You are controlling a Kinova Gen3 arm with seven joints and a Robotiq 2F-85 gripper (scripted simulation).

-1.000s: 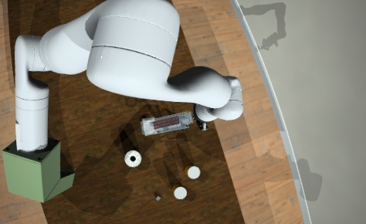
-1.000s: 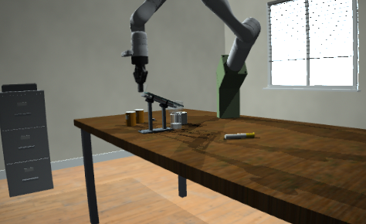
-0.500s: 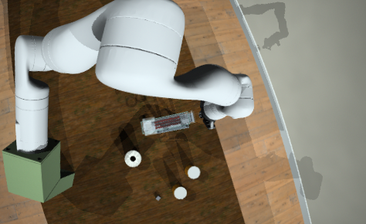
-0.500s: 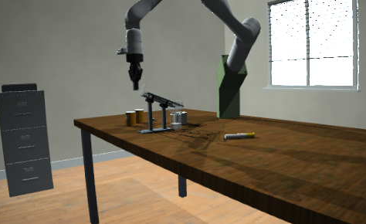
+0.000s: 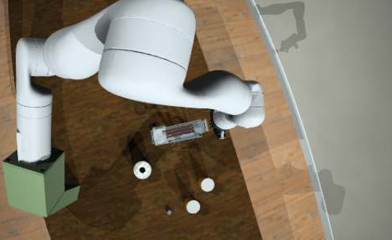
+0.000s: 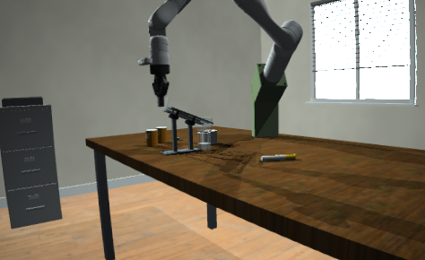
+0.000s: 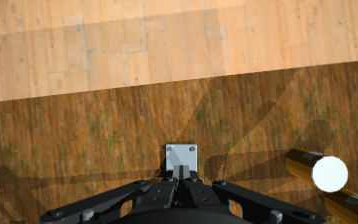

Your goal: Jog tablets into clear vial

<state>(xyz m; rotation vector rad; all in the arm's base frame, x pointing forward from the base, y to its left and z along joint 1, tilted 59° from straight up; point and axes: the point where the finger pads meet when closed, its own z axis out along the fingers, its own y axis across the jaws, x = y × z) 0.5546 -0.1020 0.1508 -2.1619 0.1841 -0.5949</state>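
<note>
Order: left to right across the exterior view.
Amber bottles (image 5: 207,184) (image 6: 151,137) (image 7: 329,174): two, capped, upright beside the feeder; keep the wrist and fingers away from them.
Gripper (image 5: 220,134) (image 6: 160,102) (image 7: 181,175): fingers together, nothing between them; poised near the tray's raised end, apparently apart from it. Keep the fingers together as a blunt pusher.
Stand (image 6: 175,134) (image 7: 181,152): carries the tray on posts; avoid striking it with the fingertips.
Feeder tray (image 5: 179,132) (image 6: 188,117): sloped, low end towards the vial; dark red tablets lie in its channel. Likely step: jogging by its raised end. Align the fingertips with the tray's long axis, use short, light strokes, let the tray return to its stop, and pause after each.
Clear vial (image 6: 204,140): upright on the table below the low end; tablet count unreadable here. Check the count between strokes; shorten strokes near 19, halt within 19 to 21. Hard strokes could cause overshoot or spillage.
White cylinder (image 5: 137,170) (image 6: 213,136): beside the vial; leave alone.
Marker (image 6: 273,158): lying flat, outside the working path.
Release: withdraw straight off the tray, disturbing nothing.
</note>
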